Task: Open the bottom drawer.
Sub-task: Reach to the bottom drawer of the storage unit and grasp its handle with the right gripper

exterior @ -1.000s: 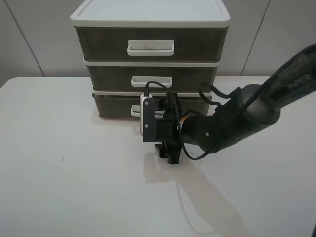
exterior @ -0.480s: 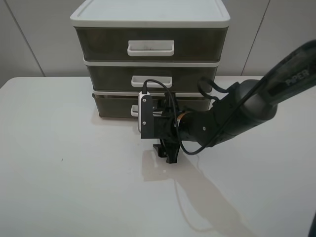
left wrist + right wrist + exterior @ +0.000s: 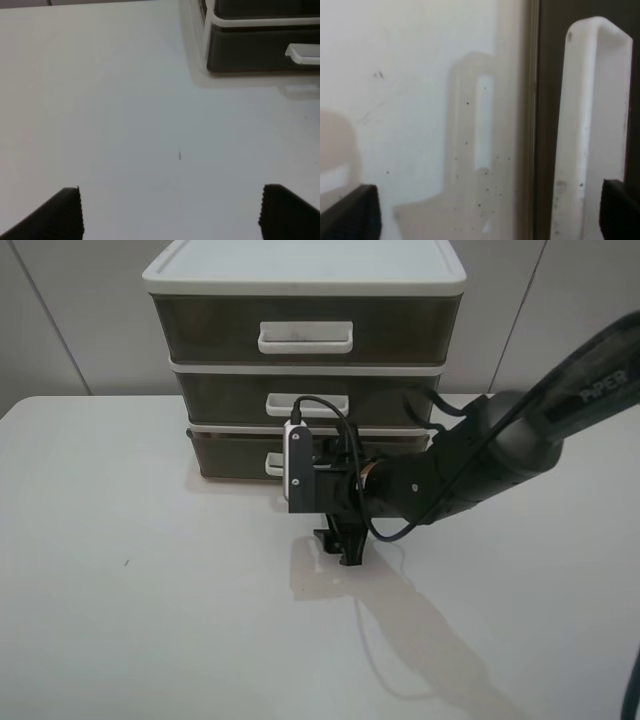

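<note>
The bottom drawer (image 3: 230, 457) is the lowest smoky-brown tier of the drawer unit and is closed. Its thin white handle (image 3: 274, 463) is mostly hidden behind my right wrist. My right gripper (image 3: 338, 535) reaches in from the right, rolled on its side, just in front of this drawer. In the right wrist view the handle (image 3: 592, 125) is close up against the dark drawer front (image 3: 550, 100). The handle lies between my spread fingertips (image 3: 350, 210), near one of them, and the right gripper (image 3: 485, 212) is open. My left gripper (image 3: 172, 215) is open and empty over the table.
The middle drawer (image 3: 300, 395) and the top drawer (image 3: 300, 330) sit above, both closed. The unit's lower corner (image 3: 260, 50) shows in the left wrist view. The white table (image 3: 150, 590) spreads in front. The right arm (image 3: 500, 445) crosses the table's right side.
My right gripper has shifted slightly toward the drawer unit. The drawers have not moved.
</note>
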